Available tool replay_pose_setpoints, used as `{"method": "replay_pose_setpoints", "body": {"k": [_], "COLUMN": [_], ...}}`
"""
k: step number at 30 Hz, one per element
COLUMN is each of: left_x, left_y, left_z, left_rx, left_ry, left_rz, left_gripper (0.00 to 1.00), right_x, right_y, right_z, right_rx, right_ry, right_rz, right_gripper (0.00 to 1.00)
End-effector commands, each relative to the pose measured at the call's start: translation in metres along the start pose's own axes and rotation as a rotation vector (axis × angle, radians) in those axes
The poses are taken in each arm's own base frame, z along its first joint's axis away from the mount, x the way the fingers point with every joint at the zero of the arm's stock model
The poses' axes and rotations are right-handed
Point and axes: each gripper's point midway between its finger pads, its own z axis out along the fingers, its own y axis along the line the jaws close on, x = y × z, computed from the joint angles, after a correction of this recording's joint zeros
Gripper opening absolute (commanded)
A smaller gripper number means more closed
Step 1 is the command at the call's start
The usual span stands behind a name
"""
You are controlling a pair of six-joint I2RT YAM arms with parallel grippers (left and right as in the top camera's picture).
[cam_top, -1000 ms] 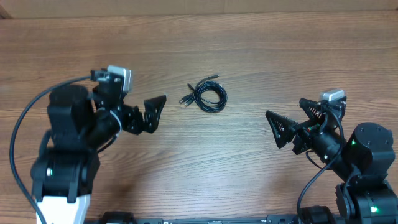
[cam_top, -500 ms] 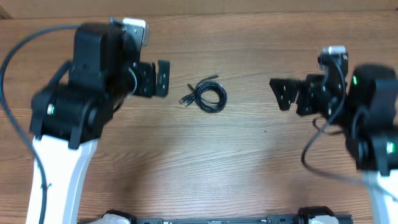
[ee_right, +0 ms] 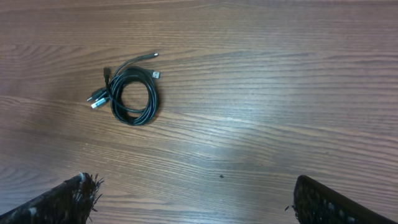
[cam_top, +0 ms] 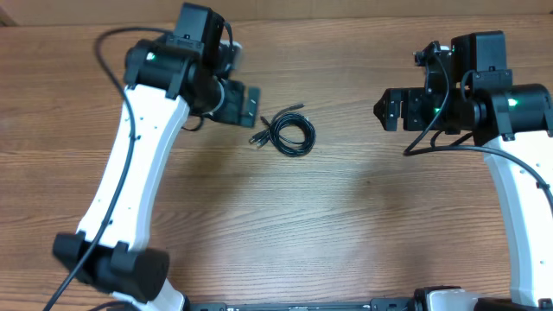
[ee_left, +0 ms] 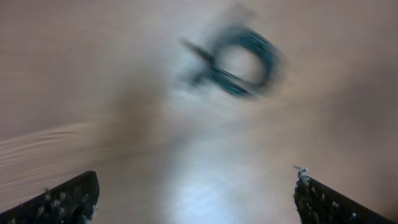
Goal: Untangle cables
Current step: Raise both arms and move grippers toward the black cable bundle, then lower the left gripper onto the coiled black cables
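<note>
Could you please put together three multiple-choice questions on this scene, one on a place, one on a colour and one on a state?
1. The cables lie:
A) on the table, between the left gripper and the right gripper
B) in a tray
C) draped over an arm

2. The cables are:
A) white
B) black
C) red

3. The grippers are:
A) both shut
B) both open, holding nothing
C) one shut on a cable

Answers:
1 A: the overhead view shows them on bare wood between the two grippers.
2 B: they look black in the overhead and right wrist views.
3 B: each wrist view shows the jaws wide apart with nothing between them.
</note>
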Motion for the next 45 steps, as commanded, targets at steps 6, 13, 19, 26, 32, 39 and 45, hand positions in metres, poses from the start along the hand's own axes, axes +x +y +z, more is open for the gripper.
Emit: {"method": "replay_pose_setpoints", "body": {"k": [6,13,19,26,32,39,45], "left_x": [0.009,0.0,-0.014,-0.024,-0.041,-0.057,-0.046], "left_y": [-0.004,0.071,-0.061,-0.014,-0.005,-0.013,-0.001], "left_z": [0.028,0.014,0.027,0.036,0.039,0.051,0.104], "left_rx": [0.082,-0.511,0.31,0.002,-0.099,-0.087,-0.116], "left_ry": [0.132,0.004,0.027,-0.009,-0.081,-0.13,0.006], "left_rz": [-0.046,-0.269,0.115,0.014,0.006,0.024,0.006], "left_gripper": [1.0,1.0,1.0,1.0,1.0,1.0,1.0], "right_x": [-0.011,-0.008,-0.008,-0.009,-0.009,-0.009,-0.009], "right_y": [0.005,0.005,0.005,0.007,0.007,0.009,0.008], "right_z": [-0.026,-0.026,-0.026,-0.026,-0.026,-0.026,-0.026], "right_rx": [0.011,0.011,0.011,0.003,0.003,-0.008,-0.008], "right_ry": [-0.088,-0.077,-0.077,-0.078,-0.08,-0.079,-0.079], "right_rz": [-0.036,-0.033,-0.033,-0.034,-0.034,-0.034,-0.034], "right_gripper": [1.0,1.0,1.0,1.0,1.0,1.0,1.0]}}
